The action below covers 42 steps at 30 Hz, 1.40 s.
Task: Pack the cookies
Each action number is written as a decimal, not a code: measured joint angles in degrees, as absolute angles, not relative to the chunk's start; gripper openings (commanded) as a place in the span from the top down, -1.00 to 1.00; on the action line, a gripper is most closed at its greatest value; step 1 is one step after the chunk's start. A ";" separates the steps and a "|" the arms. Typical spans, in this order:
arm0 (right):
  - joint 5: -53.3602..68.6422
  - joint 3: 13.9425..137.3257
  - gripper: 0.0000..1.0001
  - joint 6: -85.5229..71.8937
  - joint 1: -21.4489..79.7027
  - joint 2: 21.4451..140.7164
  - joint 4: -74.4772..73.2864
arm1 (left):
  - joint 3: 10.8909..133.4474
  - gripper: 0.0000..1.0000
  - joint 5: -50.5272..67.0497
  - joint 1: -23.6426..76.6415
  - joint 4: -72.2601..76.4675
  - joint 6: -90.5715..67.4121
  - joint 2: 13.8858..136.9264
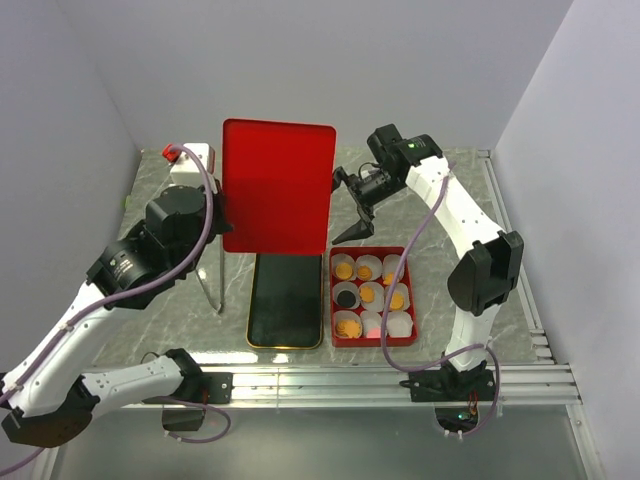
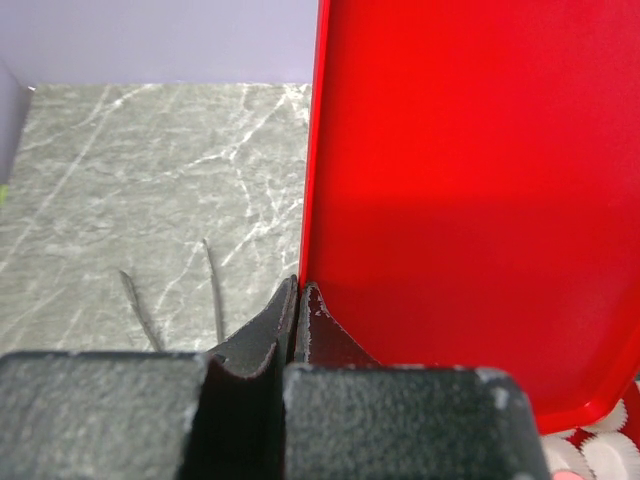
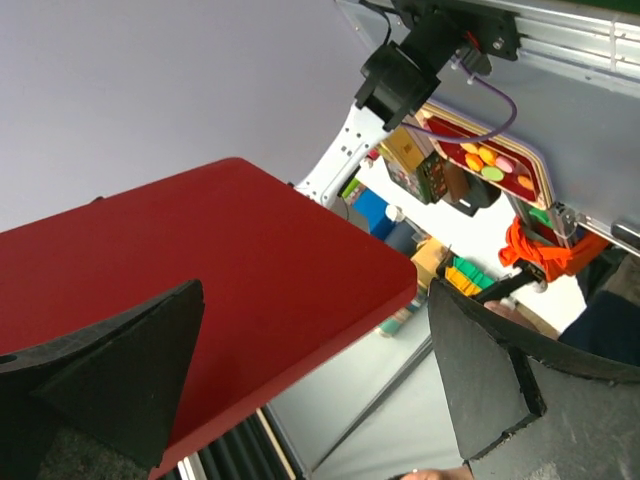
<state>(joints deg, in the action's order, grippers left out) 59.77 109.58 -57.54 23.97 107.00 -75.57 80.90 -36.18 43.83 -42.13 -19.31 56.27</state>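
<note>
— How far is the packing, in your opinion?

— Nearly finished, I would say. The cookies [image 1: 371,295] already lie in the red box [image 1: 365,343], each one in a paper cup [image 1: 399,323]. What is left is the closing, because the lid [image 1: 278,185] is not yet on the box.

— Where is the lid, then?

— It is held tilted in the left gripper [image 2: 300,295]. These jaws are pressed together on its left edge, and the red plate rises above them.

— And the other arm?

— The right gripper [image 1: 347,208] has its jaws wide apart and holds nothing. It is just beside the right edge of the lid. From its own camera, a corner of the lid lies in front, between the two fingers. I cannot tell if a finger touches it. The box with the cookies is below these jaws, a little toward the arm bases.

— Did you count the things?

— Yes. One lid, one box, and one black tray [image 1: 287,300] lying flat between the box and the left jaws. There are nine cups, in three rows of three. I see six orange cookies, one black and one pinkish, so eight. The ninth cup, at the near right corner, looks empty, but it is too small to be sure.

— So what remains?

— I judge that the lid must come down on the box, and maybe one cookie more.
</note>
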 measured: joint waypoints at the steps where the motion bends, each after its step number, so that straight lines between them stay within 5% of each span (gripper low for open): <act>1: 60.03 109.58 -1.00 -57.34 23.97 107.00 -75.79 | 80.90 0.99 -37.30 44.53 -42.13 -19.14 56.31; 19: 66.85 106.96 -1.00 -57.47 21.34 104.27 -76.66 | 85.32 0.99 -78.24 72.29 -36.97 -6.55 70.22; 27: 68.53 98.52 -1.00 -54.06 20.21 99.83 -76.88 | 79.81 0.99 -82.70 73.08 -11.99 18.70 66.39; 42: 68.90 105.38 -1.00 -55.99 20.21 99.24 -77.23 | 81.69 0.99 -85.76 76.55 -5.72 24.69 67.57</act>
<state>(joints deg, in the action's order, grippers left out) 68.90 105.38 -55.99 20.21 99.24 -77.23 81.69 -85.76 76.55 -5.72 24.69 67.57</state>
